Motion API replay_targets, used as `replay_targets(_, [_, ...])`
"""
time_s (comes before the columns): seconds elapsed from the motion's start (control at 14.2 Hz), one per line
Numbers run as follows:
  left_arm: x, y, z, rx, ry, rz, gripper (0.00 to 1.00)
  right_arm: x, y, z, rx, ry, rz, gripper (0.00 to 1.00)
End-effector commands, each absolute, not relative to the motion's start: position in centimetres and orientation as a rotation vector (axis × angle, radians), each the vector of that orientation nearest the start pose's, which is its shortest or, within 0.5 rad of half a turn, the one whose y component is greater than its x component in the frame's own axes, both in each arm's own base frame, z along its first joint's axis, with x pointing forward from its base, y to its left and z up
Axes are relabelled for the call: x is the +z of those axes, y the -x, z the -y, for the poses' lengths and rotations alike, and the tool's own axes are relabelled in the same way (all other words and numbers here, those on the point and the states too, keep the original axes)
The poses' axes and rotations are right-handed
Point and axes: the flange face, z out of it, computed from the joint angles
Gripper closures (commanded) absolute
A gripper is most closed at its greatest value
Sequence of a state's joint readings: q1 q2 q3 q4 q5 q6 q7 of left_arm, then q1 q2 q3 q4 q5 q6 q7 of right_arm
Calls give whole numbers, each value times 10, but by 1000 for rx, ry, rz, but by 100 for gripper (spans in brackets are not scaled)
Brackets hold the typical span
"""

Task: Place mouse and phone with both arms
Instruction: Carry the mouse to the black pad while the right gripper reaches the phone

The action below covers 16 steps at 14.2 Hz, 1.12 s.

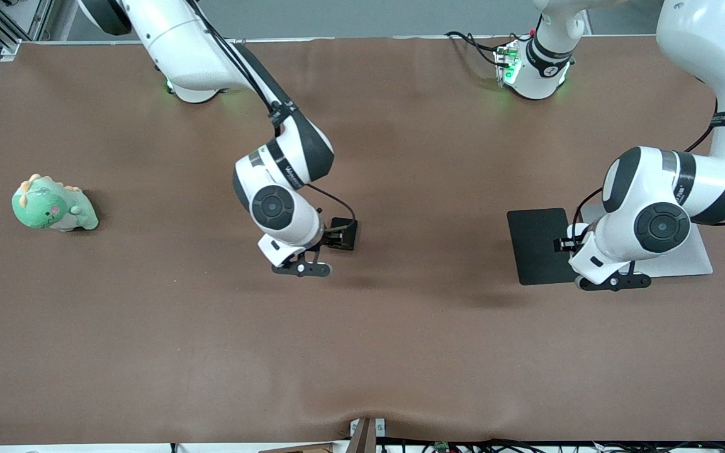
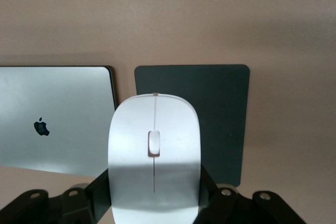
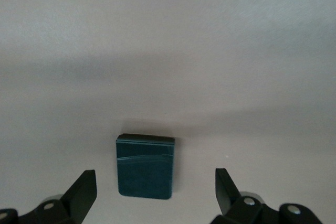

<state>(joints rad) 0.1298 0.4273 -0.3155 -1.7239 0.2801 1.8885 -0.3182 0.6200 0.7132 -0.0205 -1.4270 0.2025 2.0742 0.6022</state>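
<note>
My left gripper (image 2: 154,184) is shut on the white mouse (image 2: 154,140) and holds it over the black mouse pad (image 2: 215,114). In the front view the left gripper (image 1: 565,244) hangs over the pad (image 1: 535,248), and the arm hides the mouse. My right gripper (image 3: 155,191) is open, its fingers (image 3: 84,190) spread wide on either side of the small black phone (image 3: 145,166), which lies flat on the brown table. In the front view the right gripper (image 1: 336,238) is over the phone (image 1: 346,231) near the table's middle.
A closed silver laptop (image 1: 696,259) lies beside the mouse pad toward the left arm's end; it also shows in the left wrist view (image 2: 52,119). A green dinosaur toy (image 1: 54,204) sits toward the right arm's end of the table.
</note>
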Motion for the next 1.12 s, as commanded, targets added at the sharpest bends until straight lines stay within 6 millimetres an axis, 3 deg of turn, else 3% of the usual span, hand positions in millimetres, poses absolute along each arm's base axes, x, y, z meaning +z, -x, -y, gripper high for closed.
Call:
replay_targets(0.0, [322,-617,70,262,2943,29,100,254,-579,-428,244,3035,-187,0])
replay_targets(0.21, [325,-616,64,261,2941,44,100,230,-569,-437,268,3051,-176,0])
replay_targets(0.49, [326,-615,67,269,2940,40,100,211,-561,-435,309,3068,-182,0])
replay_targets(0.77, [327,-612,74,283,2939,32,100,196,-553,-447,291,3065,-284,0])
replay_targets(1.05, [306,-600,77,327,2933,24,100,192,-550,-451,289,3060,-347,0])
